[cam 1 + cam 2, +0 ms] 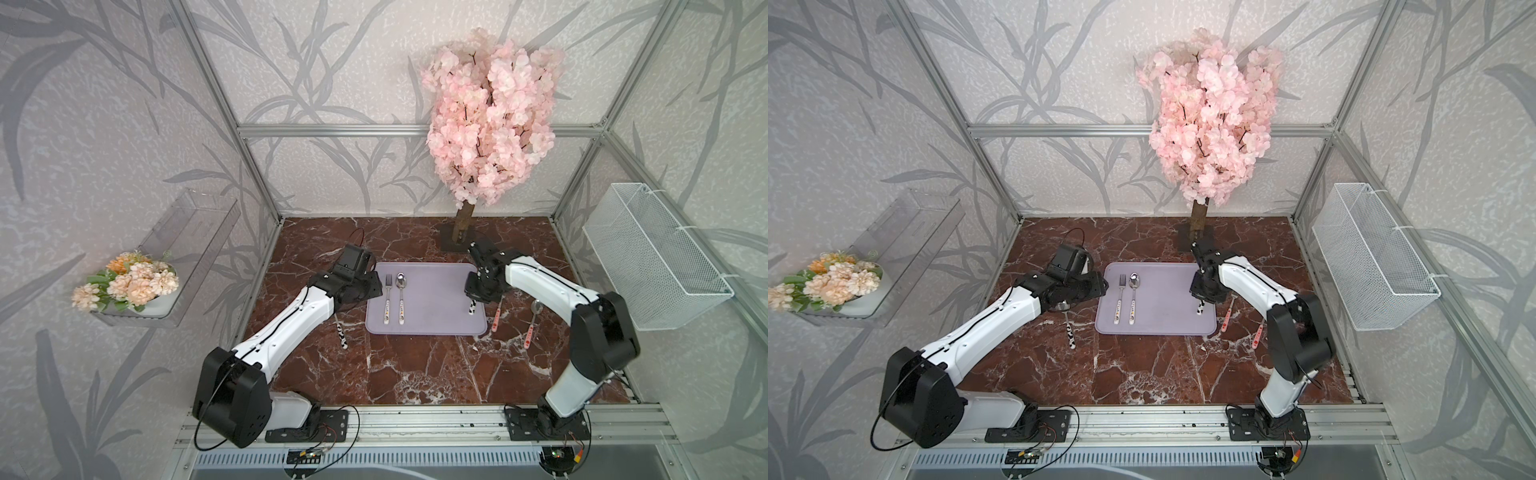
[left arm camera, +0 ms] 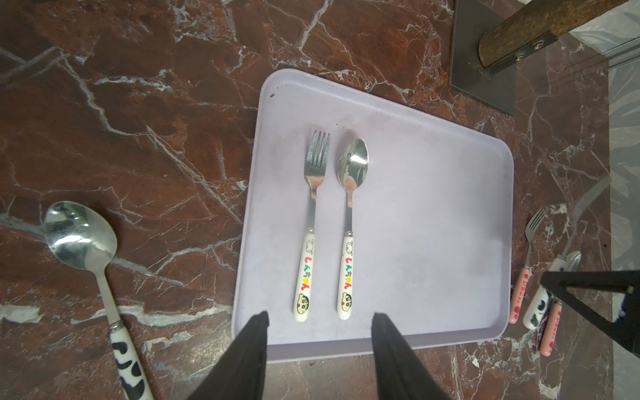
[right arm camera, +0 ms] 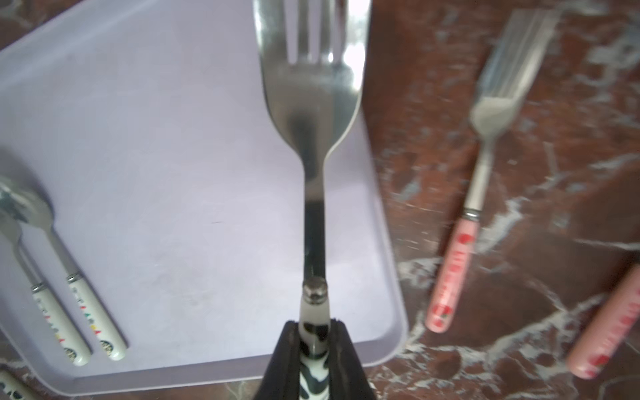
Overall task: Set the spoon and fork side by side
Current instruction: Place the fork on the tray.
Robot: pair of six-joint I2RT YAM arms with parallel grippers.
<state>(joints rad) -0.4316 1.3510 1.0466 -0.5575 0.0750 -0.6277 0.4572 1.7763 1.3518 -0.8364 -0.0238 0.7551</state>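
Marble counter (image 1: 415,365): right fingers (image 3: 280,363) clench the cow-print fork (image 3: 313,138) over the tray (image 3: 173,138); matching spoon (image 2: 81,235) lies beside parted left fingers (image 2: 249,346).

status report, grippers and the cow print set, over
Left gripper open, empty. Right gripper shut on cow-print fork over purple tray. Cow-print spoon on marble tabletop beside tray. Cartoon-handled fork, cartoon-handled spoon on tray.
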